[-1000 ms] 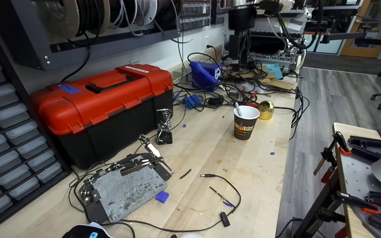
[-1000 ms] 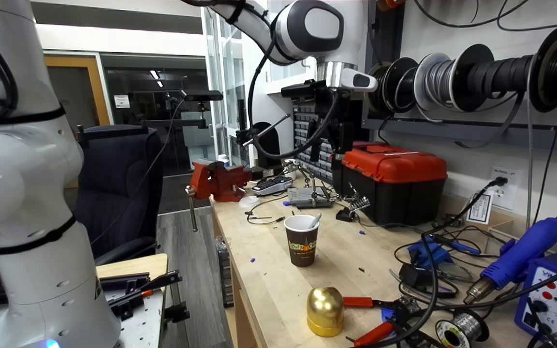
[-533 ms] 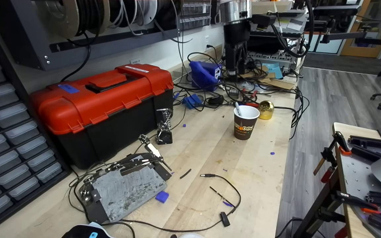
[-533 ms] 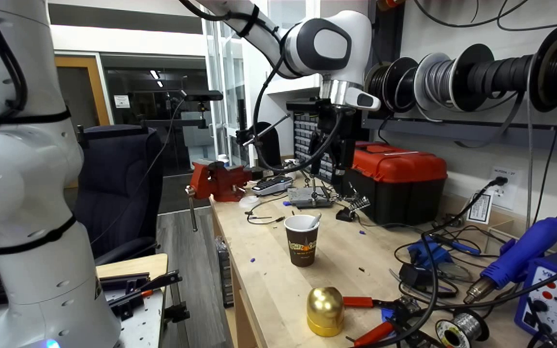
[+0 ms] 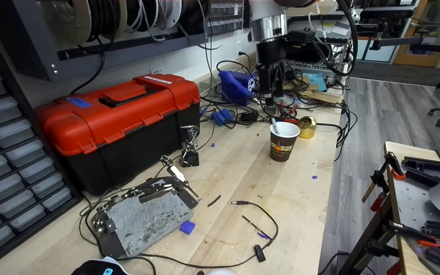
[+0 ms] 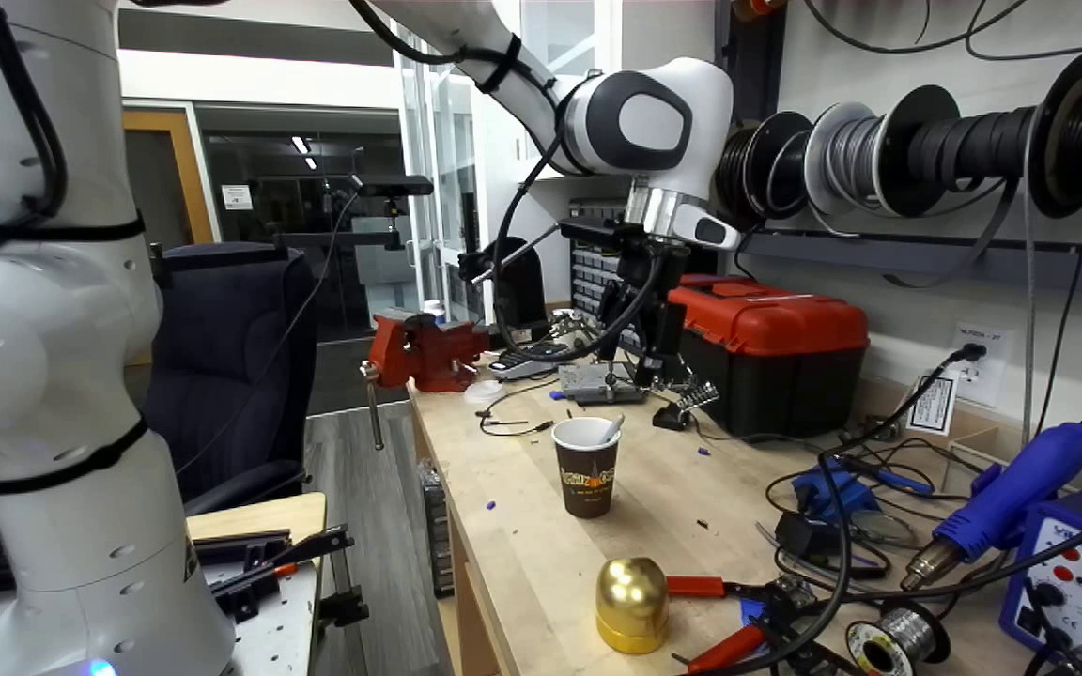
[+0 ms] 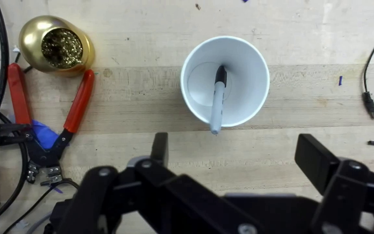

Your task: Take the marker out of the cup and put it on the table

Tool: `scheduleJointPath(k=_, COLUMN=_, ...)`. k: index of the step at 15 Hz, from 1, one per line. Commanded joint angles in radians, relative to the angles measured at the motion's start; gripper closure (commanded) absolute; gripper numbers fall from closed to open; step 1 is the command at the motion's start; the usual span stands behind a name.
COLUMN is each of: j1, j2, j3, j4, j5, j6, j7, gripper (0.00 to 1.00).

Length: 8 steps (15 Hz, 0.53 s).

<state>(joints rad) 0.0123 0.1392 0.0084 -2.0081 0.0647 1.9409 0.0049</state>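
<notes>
"End effector (image 7: 237, 154): condition?"
"Jaws wide apart, above the wooden tabletop (image 7: 135, 100)."
"Marker (image 7: 218, 100): location?"
"Leaning inside the upright paper coffee cup (image 7: 247, 87), black end down, grey end protruding."

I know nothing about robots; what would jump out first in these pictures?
Probably the big white robot arm, its open black gripper hanging above the pale wooden workbench. Next comes the red-and-black toolbox, at the left in an exterior view. Then there is the brown cup upright on the workbench, a grey marker leaning inside, black end down.
</notes>
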Motion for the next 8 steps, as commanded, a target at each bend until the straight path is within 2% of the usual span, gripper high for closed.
scheduleJointPath(k=1, j1=-0.013, j2=0.013, j3=-0.004, j4=-0.004, j5=0.034, j6=0.004, j7=-0.021, gripper=0.00)
scheduleJointPath(k=8, j1=-0.022, j2=0.047, j3=-0.010, j4=-0.010, j5=0.058, j6=0.012, j7=-0.027, gripper=0.00)
